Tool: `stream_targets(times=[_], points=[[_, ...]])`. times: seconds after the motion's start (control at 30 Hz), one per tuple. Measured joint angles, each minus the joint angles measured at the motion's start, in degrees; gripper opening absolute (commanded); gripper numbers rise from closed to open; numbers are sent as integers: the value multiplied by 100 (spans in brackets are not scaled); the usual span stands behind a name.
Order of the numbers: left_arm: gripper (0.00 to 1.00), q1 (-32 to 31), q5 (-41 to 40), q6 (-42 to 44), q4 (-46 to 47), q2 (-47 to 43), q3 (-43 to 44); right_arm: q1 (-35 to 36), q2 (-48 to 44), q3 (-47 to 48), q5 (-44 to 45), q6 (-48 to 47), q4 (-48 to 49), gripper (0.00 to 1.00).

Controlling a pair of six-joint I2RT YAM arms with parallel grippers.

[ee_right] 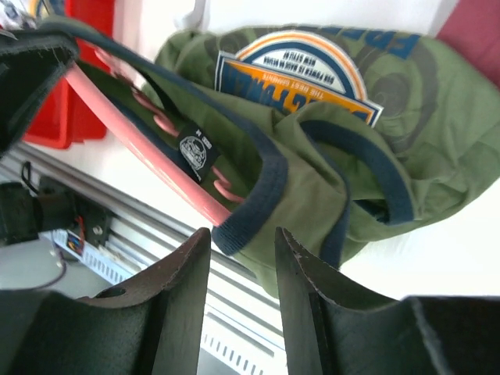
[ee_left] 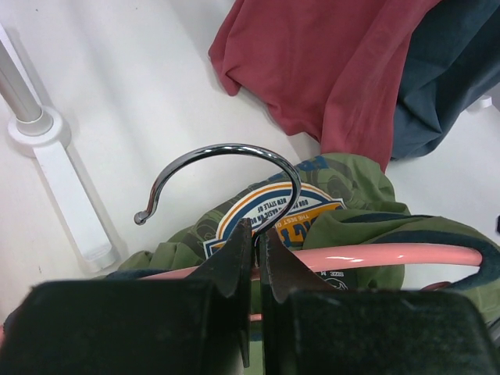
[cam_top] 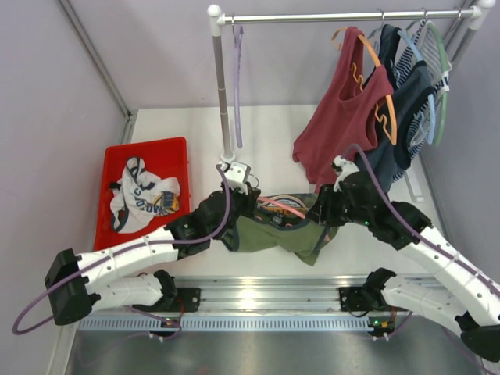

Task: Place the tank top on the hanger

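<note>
The olive-green tank top [cam_top: 285, 233] hangs bunched over the table between my two arms, its round chest print [ee_right: 293, 70] facing up. The salmon-pink hanger [cam_top: 283, 208] is threaded into it, and one pink arm [ee_right: 141, 133] runs under a navy-trimmed opening. My left gripper [ee_left: 256, 234] is shut on the hanger at the foot of its metal hook [ee_left: 226, 152]. My right gripper [ee_right: 241, 242] stands open, and the navy-trimmed strap edge [ee_right: 246, 219] hangs just past its fingertips, not pinched. In the top view the right gripper [cam_top: 322, 212] is at the top's right side.
A red bin [cam_top: 117, 160] at the left holds a white printed garment [cam_top: 144, 199]. The clothes rack's pole [cam_top: 223, 94] stands behind, with a lilac hanger [cam_top: 237, 86]. A dark red tank top [cam_top: 340, 117] on an orange hanger and darker garments [cam_top: 410, 101] hang at the right.
</note>
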Motion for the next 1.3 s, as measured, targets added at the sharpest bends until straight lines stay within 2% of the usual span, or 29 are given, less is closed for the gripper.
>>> stream_targets(times=[0.17, 0.2, 0.23, 0.27, 0.4, 0.5, 0.8, 0.9, 0.97, 1.0, 1.07, 1.1, 1.2, 1.3], points=[[0, 0, 42, 46, -9, 94, 136, 551, 404, 0, 358, 2, 35, 36], [0, 0, 44, 70, -15, 111, 146, 595, 420, 0, 422, 2, 35, 31], [0, 0, 48, 81, -15, 131, 151, 614, 417, 0, 474, -7, 33, 19], [0, 0, 50, 83, -17, 144, 155, 627, 417, 0, 518, -42, 28, 13], [0, 0, 79, 125, -72, 240, 168, 675, 417, 9, 752, -39, -2, 11], [0, 0, 125, 122, -68, 306, 227, 680, 428, 63, 868, -52, -9, 1], [0, -11, 216, 98, -42, 560, 402, 723, 658, 321, 896, -79, 76, 3], [0, -46, 251, 76, 7, 688, 450, 726, 730, 529, 896, -76, 199, 5], [0, -63, 267, 57, 15, 758, 481, 726, 780, 684, 896, -72, 289, 11], [0, -74, 273, 52, 31, 789, 494, 726, 809, 745, 894, -68, 317, 22], [0, -92, 282, 39, 48, 820, 509, 726, 826, 763, 896, -90, 393, 36], [0, -98, 286, 39, 50, 822, 514, 726, 824, 756, 892, -122, 409, 48], [0, -114, 348, 44, 26, 820, 575, 728, 706, 610, 798, -385, 592, 61], [0, -118, 459, 50, -7, 820, 680, 728, 461, 437, 662, -780, 787, 66]])
